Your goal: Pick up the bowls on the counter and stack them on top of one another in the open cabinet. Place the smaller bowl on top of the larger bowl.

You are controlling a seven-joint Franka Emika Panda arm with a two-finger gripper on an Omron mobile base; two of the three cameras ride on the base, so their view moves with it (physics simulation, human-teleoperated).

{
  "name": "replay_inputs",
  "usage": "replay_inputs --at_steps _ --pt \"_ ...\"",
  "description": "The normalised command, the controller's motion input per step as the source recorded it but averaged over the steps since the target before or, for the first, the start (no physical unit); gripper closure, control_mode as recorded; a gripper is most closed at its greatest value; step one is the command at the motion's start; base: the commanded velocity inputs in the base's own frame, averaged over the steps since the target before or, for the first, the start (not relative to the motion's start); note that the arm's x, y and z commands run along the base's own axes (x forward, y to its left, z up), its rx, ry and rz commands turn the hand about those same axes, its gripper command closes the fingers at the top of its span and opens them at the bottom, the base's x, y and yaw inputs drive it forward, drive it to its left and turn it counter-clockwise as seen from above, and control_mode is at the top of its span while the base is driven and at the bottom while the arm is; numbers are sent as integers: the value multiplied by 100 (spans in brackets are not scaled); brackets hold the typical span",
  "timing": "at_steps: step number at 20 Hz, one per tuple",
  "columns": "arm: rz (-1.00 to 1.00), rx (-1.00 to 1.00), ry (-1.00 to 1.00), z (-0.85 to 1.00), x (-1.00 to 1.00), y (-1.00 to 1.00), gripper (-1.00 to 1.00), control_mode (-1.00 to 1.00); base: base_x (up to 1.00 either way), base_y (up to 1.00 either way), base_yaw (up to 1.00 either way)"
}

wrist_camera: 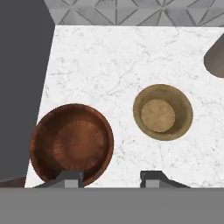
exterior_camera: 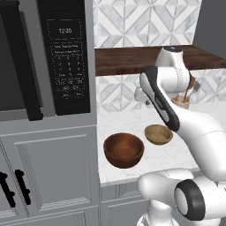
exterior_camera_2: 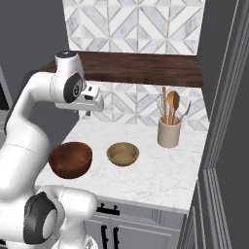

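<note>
Larger bowl [wrist_camera: 72,143]: on counter [wrist_camera: 113,61], near front-left corner, beside grey cabinet side. Smaller bowl [wrist_camera: 162,112]: just beside it, toward counter middle, apart. Open cabinet [exterior_camera_2: 141,67]: shelf board bare, as far as I see. I judge nothing done; both bowls left to move. Gripper [wrist_camera: 111,178]: I hold it high over counter, spread apart, empty. Crock [exterior_camera_2: 169,132] at back-right; cut off in hand view.

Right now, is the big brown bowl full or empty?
Empty. The hand view looks straight down into the larger bowl and shows only its bare ridged wooden bottom.
</note>
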Motion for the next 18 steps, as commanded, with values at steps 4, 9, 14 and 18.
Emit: replay_inputs --at_steps 4,9,14,18 --pt "-14 3 0 -21 -3 -65 -100 -100 0 0 0" --pt "-28 7 1 -51 0 -100 -100 -100 0 0 0" --pt "-17 20 1 -61 9 -95 -100 -100 0 0 0" --pt "-13 15 5 -58 31 -49 -100 -100 0 0 0"
